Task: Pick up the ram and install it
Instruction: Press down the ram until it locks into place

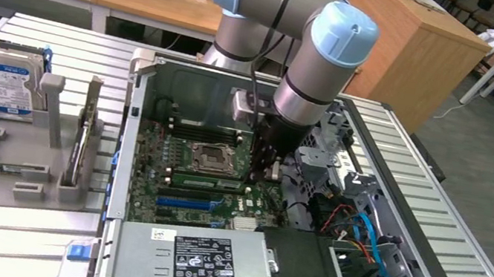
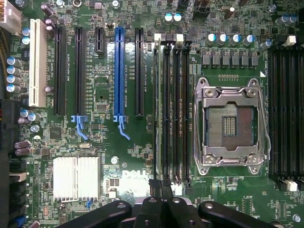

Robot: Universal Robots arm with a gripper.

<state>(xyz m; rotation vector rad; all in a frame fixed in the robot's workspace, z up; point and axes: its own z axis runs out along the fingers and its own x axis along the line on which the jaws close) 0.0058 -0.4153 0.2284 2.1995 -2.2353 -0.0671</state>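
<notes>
Green thin circuit-board ram stick [image 1: 204,180] [image 2: 159,114] standing edge-up in long black memory slot [image 2: 170,114] line, stretching away from claw [image 1: 261,175] [image 2: 159,186]. Claw fingers drawn together at the stick's near end, probably pressing, not gripping. Silver processor socket [image 2: 231,124] just beyond.

I'm looking straight down on the motherboard [image 2: 142,142]. The claw [image 2: 160,186] hangs over one end of the bank of black memory slots [image 2: 172,109]. Just beside that bank sits the open processor socket [image 2: 230,126], its metal frame empty. On the bank's other side run the black expansion slots, one blue slot [image 2: 118,71] among them, with the finned silver heatsink [image 2: 76,176] near the blue slot's latch.
</notes>
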